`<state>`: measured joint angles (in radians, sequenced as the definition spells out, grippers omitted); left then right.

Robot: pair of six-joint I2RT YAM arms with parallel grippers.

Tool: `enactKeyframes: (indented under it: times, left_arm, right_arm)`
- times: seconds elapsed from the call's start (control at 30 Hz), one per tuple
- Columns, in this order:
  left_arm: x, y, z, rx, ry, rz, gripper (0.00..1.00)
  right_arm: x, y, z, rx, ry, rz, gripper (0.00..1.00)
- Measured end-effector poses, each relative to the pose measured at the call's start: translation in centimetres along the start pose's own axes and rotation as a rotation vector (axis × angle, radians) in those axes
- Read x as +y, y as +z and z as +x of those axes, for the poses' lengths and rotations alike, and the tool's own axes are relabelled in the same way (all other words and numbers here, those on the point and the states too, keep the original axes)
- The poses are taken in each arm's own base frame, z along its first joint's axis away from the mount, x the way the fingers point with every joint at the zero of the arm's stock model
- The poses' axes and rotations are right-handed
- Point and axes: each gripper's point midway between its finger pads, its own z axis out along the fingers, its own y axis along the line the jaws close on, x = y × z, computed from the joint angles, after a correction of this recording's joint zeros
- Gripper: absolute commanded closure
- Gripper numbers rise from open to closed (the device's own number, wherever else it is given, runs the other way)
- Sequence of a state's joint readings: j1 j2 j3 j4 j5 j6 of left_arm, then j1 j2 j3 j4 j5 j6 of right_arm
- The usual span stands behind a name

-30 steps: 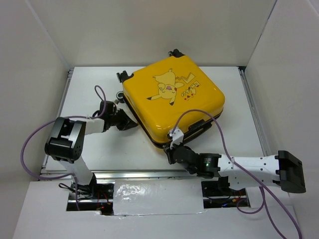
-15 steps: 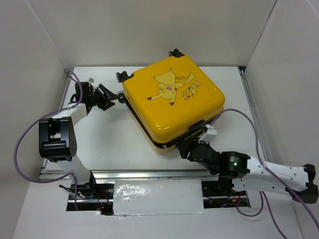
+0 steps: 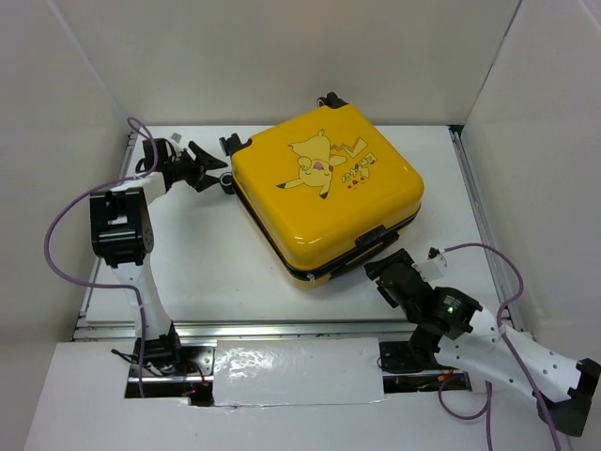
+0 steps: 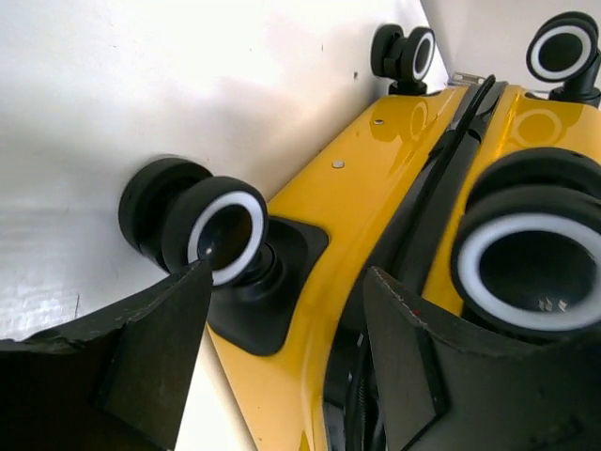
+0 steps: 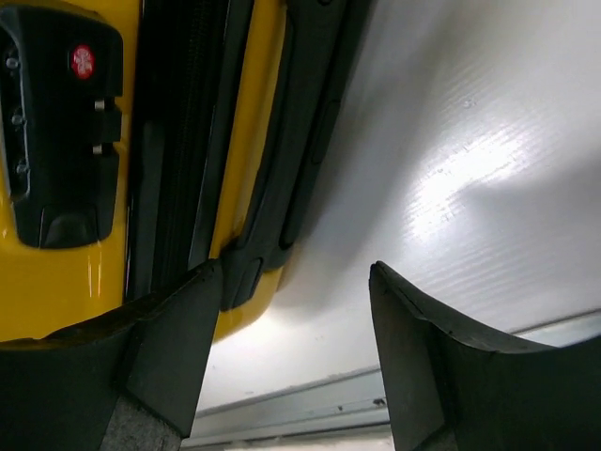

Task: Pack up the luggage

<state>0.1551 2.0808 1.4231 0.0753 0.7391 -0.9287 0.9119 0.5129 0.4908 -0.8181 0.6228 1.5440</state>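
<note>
The luggage [image 3: 324,193] lies flat and closed in the middle of the table, yellow lid with the cartoon facing up. My left gripper [image 3: 218,167] stands open at its back left end, beside the black wheels [image 3: 228,143]. In the left wrist view the left gripper [image 4: 286,272] faces the yellow shell [image 4: 376,178]; one finger's tip sits right by a wheel [image 4: 211,230], gripping nothing. My right gripper [image 3: 383,266] is open just off the front right edge. Its wrist view shows the right gripper [image 5: 296,266] empty, below the black lock [image 5: 61,122] and the side handle [image 5: 300,122].
White walls close in the table [image 3: 207,263] on the left, back and right. A metal rail [image 3: 282,329] runs along the near edge. Purple cables [image 3: 56,254] loop from both arms.
Both grippers have opened. The left arm swung from the luggage's left side to its wheel end at the back. The right arm pulled back from the front corner toward the near right.
</note>
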Motion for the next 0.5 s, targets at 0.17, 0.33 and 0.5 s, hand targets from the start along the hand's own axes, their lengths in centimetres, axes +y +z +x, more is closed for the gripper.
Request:
enactKeyframes:
  times: [0.17, 0.33, 0.5]
  left_arm:
    - [0.6, 1.1, 0.8, 0.060, -0.030, 0.038, 0.24]
    - [0.3, 1.2, 1.1, 0.078, -0.017, 0.061, 0.23]
    - [0.3, 1.6, 1.6, 0.096, -0.008, 0.074, 0.30]
  right_arm:
    - [1.1, 2.6, -0.3, -0.004, 0.058, 0.040, 0.33]
    - [0.8, 5.3, -1.5, 0.014, 0.138, 0.042, 0.34]
    - [1.1, 6.6, -1.8, 0.058, 0.125, 0.031, 0.44]
